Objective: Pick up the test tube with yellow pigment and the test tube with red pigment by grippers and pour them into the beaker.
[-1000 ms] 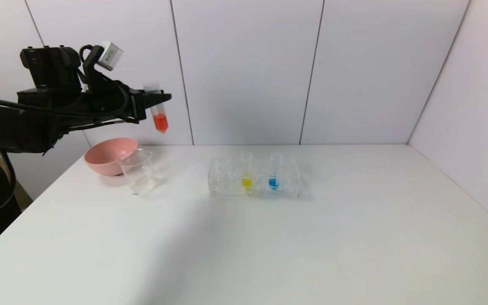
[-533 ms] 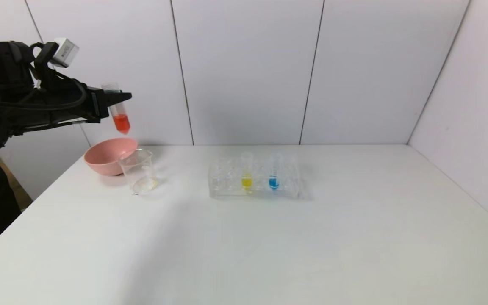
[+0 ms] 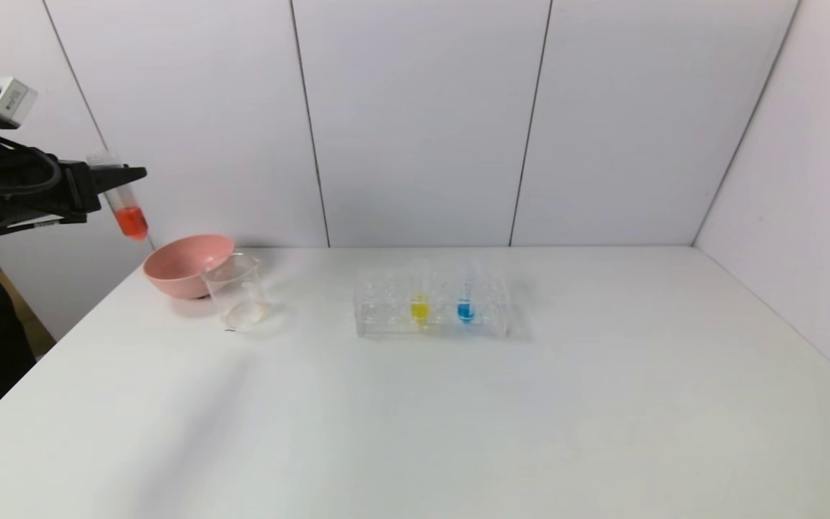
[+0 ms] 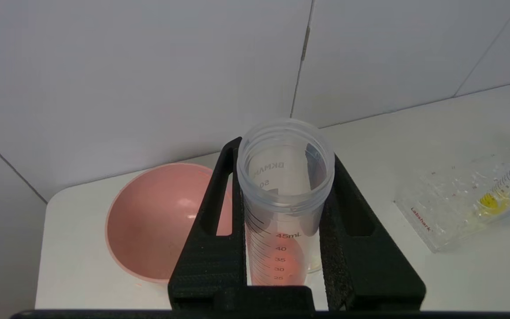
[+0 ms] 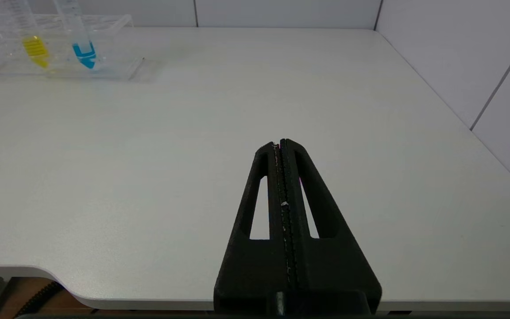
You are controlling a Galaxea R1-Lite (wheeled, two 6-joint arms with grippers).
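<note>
Left gripper (image 3: 109, 176): closed on the test tube with red pigment (image 3: 127, 209) just under its open rim, held high past the table's left edge, beyond the pink bowl (image 3: 181, 263).
Right gripper (image 5: 281, 146): parked low at the table's near edge, fingers pressed together, empty.
Beaker (image 3: 236, 292): beside the bowl, apparently empty.
Test tube with yellow pigment (image 3: 419, 299): in the rack (image 3: 386, 313), next to the blue tube (image 3: 465, 299).
Handling: light, stiff, smooth clear tube; likely slippery, open-topped, so tilting spills.
Writing: "45mL" graduations and mirrored "BKMAM" on the tube; "Labshark" on the rack.
</note>
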